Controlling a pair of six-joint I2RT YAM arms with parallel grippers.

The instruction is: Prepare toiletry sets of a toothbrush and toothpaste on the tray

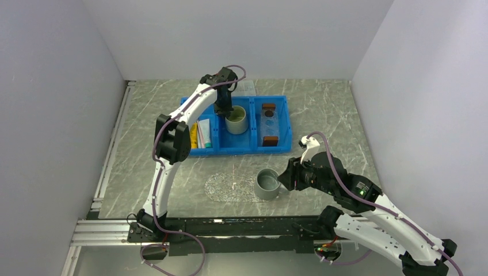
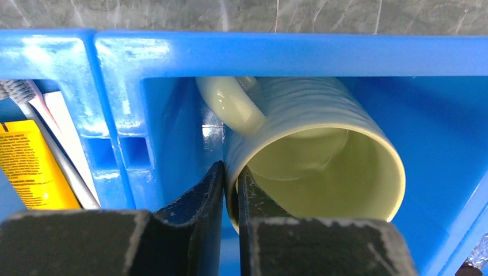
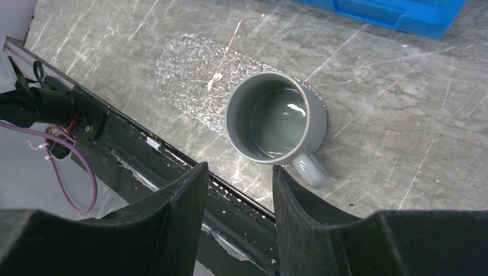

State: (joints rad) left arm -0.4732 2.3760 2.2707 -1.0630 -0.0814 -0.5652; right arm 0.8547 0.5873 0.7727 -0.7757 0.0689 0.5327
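Right now the left gripper [image 2: 230,172] pinches the green mug [image 2: 322,167] by its wall, one finger inside, in the blue bin's [image 1: 241,147] middle compartment. The right gripper [image 3: 239,169] hangs spread and empty near the gray mug [image 3: 276,118]. The tray [image 1: 269,127] lies on the bench, partly under the gray mug, and the toothpaste sits in the bin's left compartment.

A robot test cell in a lab rather than a home. Plain white panels [image 1: 241,34] box in the grey marbled bench [image 1: 328,109] on three sides. An aluminium rail [image 1: 100,233] runs along its near edge, where the left arm [image 1: 167,172] and right arm [image 1: 380,221] are bolted side by side.
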